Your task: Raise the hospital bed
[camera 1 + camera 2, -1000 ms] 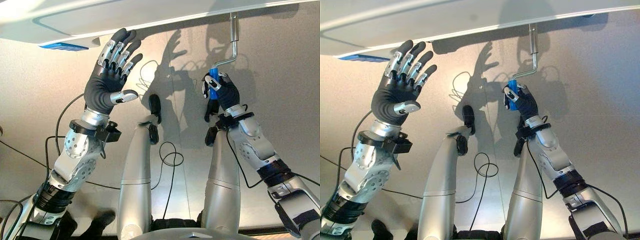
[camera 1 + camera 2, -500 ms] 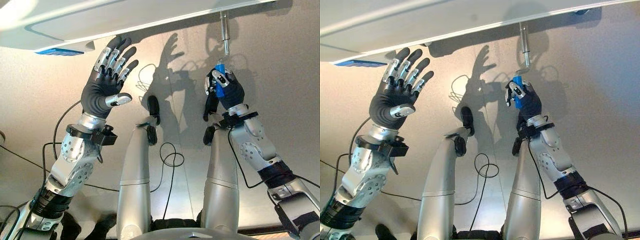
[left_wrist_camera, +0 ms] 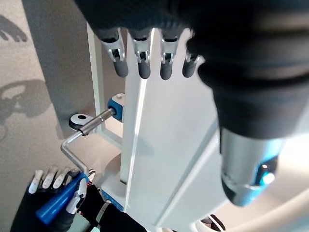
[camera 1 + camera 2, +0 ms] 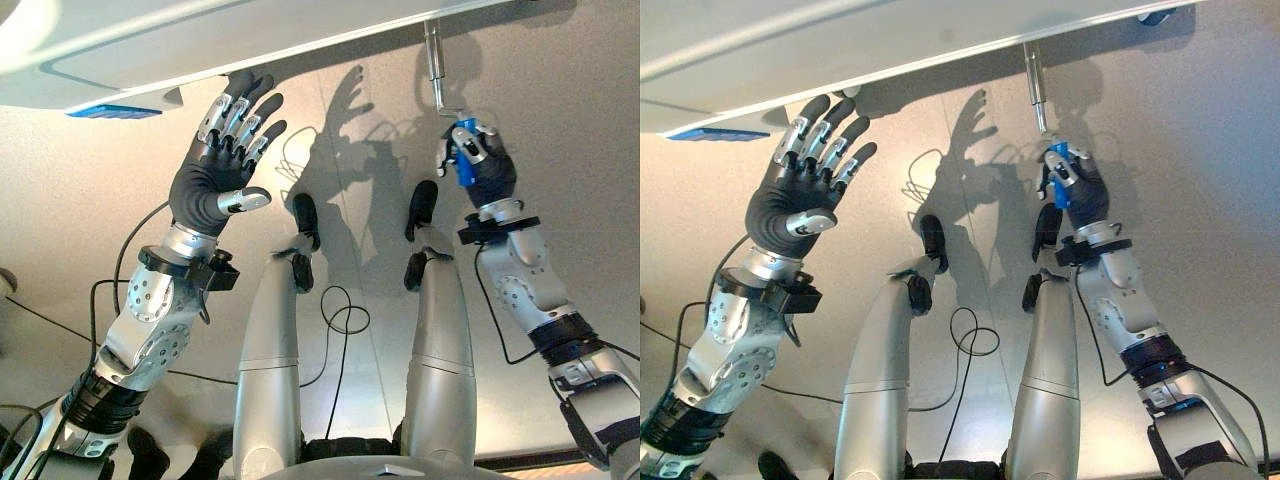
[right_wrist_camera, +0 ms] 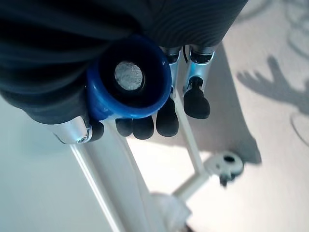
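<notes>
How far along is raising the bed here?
Done: the right hand is curled round the crank's blue handle. In hand: cranking, with the left hand open beside the bed frame. Left: how high the bed has risen can't be told.

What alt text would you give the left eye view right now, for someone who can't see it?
The robot's right hand is closed around the blue handle of a metal crank hanging under the white hospital bed frame. Its left hand is raised open below the frame, fingers spread, holding nothing, above a grey floor.
</notes>
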